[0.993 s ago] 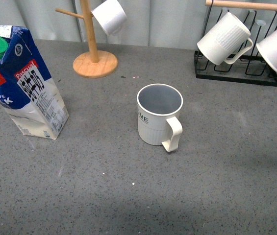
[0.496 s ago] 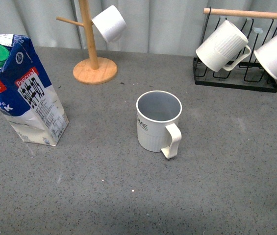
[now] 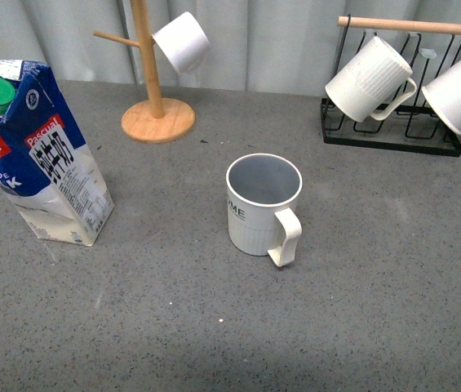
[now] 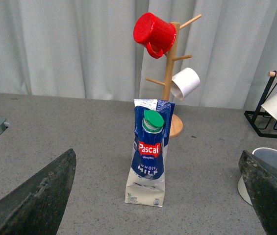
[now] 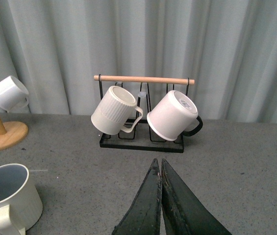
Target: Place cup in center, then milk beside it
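We see the big cream-white smooth cup (image 3: 263,204) with the grey-blue inside standing in the middle of the grey speckled table (image 3: 377,327), so we think that step is done. The tall blue-and-white milk carton (image 3: 41,155) with the green round cap stands well apart on the cup's left, top up. It is straight ahead of our left gripper (image 4: 156,153), whose dark jaws are spread wide and hold nothing. Our right gripper (image 5: 160,164) has its jaws pressed together, empty, facing the black wire rack (image 5: 140,145). So the left arm is nearer the milk. We count one carton and one cup on the table. There is one ribbed white mug (image 5: 114,110) and one smooth white mug (image 5: 172,115) on the rack. One shiny red mug (image 4: 153,32) and one small white mug (image 4: 186,83) hang on the wooden mug tree (image 4: 171,58).
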